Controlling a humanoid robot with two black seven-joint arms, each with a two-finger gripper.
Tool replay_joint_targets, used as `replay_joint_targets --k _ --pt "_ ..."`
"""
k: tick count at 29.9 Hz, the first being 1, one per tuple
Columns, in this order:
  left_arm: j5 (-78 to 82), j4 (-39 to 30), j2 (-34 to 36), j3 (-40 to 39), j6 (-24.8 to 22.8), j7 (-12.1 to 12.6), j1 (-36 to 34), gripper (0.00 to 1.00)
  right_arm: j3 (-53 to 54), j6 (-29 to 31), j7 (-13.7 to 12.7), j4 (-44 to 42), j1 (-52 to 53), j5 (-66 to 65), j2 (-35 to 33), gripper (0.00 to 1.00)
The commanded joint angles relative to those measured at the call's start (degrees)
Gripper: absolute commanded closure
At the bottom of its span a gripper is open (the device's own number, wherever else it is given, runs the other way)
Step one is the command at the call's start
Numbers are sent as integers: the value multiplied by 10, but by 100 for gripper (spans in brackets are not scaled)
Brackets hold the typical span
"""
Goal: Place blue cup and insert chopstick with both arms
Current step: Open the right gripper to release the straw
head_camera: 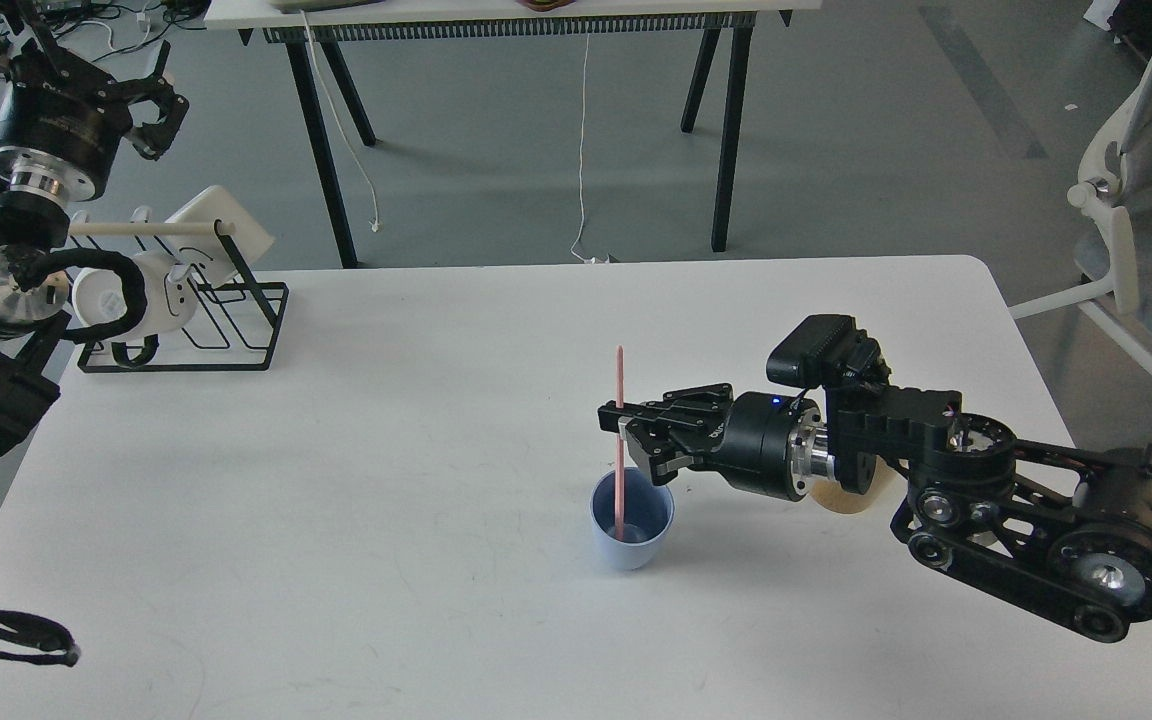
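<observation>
While our right arm reaches in low and nearly level from the right over the white desk (356, 520), its right gripper (620, 424) has its jaws closed on the chopstick (619, 400), held upright with its lower end inside the blue cup (632, 545). Our left arm is raised at the far left; the left gripper (154, 105) has its jaws spread, holding nothing.

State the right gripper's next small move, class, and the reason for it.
Probably open the right gripper and let go: the chopstick stands nearly upright with its lower end already inside the cup, near the bottom, so it should just lean on the rim.
</observation>
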Motion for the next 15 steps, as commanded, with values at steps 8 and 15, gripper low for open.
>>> replay_joint_targets --k 8,15 --pt "0 0 1 -1 0 0 1 0 18 -1 1 6 -7 6 -14 60" --pt "0 0 2 -1 0 -1 1 0 90 -1 8 7 -5 47 -22 10"
